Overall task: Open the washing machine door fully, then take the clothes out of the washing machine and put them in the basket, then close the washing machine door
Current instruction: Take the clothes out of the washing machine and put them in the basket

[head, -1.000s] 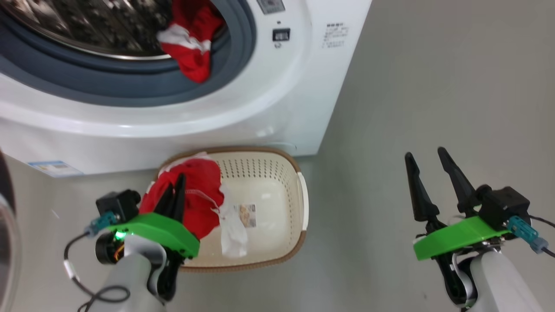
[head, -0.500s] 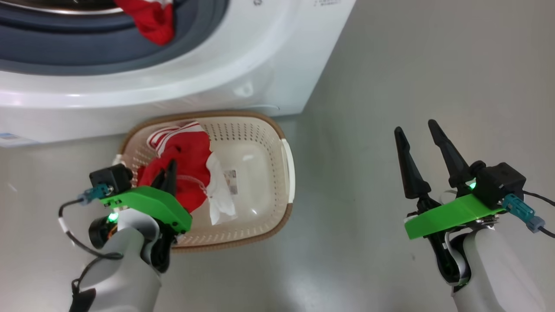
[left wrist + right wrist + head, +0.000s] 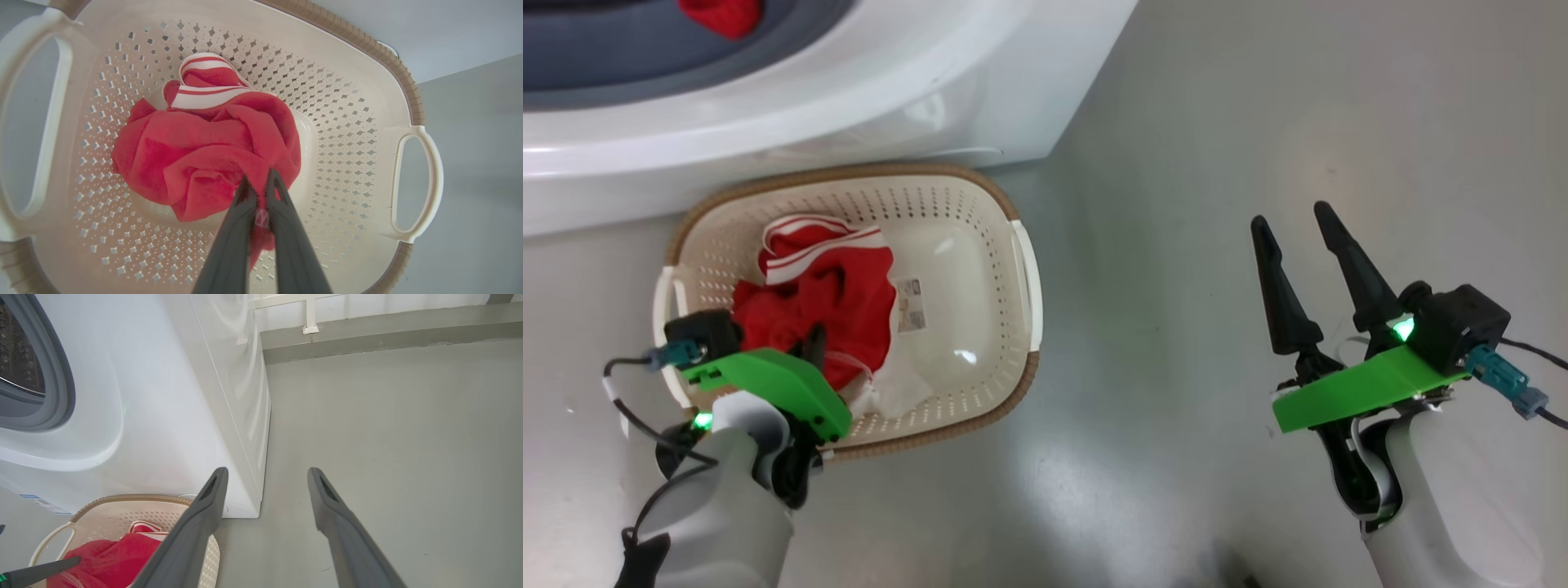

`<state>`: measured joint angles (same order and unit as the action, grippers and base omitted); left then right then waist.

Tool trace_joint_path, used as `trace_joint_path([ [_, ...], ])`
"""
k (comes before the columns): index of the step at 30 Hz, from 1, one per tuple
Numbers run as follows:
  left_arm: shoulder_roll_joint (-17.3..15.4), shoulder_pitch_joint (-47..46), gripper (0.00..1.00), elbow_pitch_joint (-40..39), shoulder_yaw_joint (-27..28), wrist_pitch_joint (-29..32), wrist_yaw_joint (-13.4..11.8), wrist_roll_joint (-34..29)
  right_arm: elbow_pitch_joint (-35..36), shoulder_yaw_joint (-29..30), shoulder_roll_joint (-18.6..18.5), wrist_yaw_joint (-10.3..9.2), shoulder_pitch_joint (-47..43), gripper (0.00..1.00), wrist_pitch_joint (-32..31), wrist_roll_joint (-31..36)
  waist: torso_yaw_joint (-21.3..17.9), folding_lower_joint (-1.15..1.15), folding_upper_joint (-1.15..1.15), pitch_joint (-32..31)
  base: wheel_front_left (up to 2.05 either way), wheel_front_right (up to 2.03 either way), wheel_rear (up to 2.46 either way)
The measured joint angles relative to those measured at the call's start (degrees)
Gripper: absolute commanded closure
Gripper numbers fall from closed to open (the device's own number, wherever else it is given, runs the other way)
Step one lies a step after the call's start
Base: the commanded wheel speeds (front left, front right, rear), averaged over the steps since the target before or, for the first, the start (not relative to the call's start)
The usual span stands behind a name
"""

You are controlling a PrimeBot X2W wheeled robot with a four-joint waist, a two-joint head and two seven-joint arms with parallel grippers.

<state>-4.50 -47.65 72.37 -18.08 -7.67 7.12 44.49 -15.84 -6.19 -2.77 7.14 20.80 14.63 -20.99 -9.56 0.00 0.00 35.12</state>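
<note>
We see a smooth grey floor [image 3: 1217, 122], slightly glossy, with pale patches of reflected light. At its far edge we make out a darker grey skirting band [image 3: 388, 332] under a white wall [image 3: 388, 300] with a white bracket [image 3: 310, 316].

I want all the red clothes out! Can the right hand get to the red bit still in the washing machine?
Probably yes. The right hand is open and empty, and the red bit lies uncovered on the grey ring. The hand is off to the side, so it must swing across.
</note>
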Motion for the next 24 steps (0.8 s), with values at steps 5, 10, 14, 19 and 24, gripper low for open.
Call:
trace_joint_path([
  [5,-0.03,-1.31,1.0,0.43,-0.96,-0.14,0.02,-0.02,-0.12,-0.38,0.0,0.0,0.94,0.0,0.01,-0.63,-0.56,0.0,0.0,1.99,0.0,0.0,0.0],
  [10,0.19,-1.73,0.0,0.54,-1.77,-0.9,0.03,0.46,-0.94,-0.32,0.0,0.0,1.02,0.0,0.0,-0.69,-0.29,0.0,0.0,2.51,0.0,0.0,0.0],
  [14,0.29,-1.93,0.0,0.44,-1.87,-2.02,0.03,1.0,-1.7,0.46,-0.01,0.0,2.21,0.0,0.01,-0.09,0.36,0.0,0.0,2.34,0.0,0.0,0.0],
  [19,0.32,-2.21,0.0,-1.99,-2.38,-4.72,0.03,1.93,-3.11,1.16,-0.01,0.0,2.65,0.0,0.01,0.46,1.46,0.0,0.0,1.84,0.0,0.0,0.0],
  [24,0.03,-2.01,0.0,-5.64,-3.5,-6.13,0.03,2.19,-3.61,2.08,-0.01,0.0,2.82,0.0,0.01,1.51,2.48,0.0,0.0,0.58,0.0,0.0,0.0],
])
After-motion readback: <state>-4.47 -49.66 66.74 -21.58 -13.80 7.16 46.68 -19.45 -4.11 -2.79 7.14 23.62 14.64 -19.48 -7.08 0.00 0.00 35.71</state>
